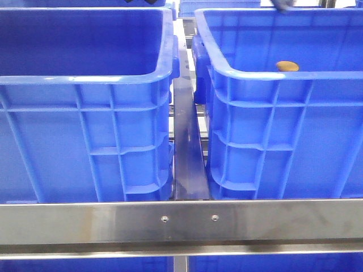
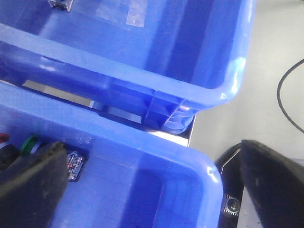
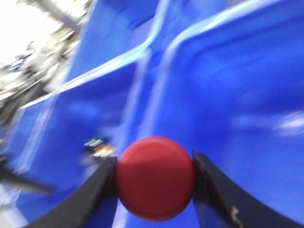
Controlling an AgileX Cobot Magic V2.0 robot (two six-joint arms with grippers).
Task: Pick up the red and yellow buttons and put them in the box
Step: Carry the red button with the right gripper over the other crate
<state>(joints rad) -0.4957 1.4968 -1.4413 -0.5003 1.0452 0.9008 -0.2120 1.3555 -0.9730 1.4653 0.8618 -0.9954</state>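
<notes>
Red button [image 3: 155,184] clamped between right jaws; yellow button [image 1: 287,66] in box [image 1: 272,76]; left jaws spread.

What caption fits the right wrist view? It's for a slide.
Right gripper clamps the red button above blurred blue crate walls.

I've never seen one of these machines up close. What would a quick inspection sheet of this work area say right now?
Surface: steel frame rail in front of two blue crates, left and right, side by side.
Job's things: red button gripped; orange-yellow button lying inside the right crate.
Clutter: small circuit board and green part in one crate.
Hands: right hand shut on the red button; left hand open, empty.
Cables: black cable on the floor.
Surroundings: blurred.
</notes>
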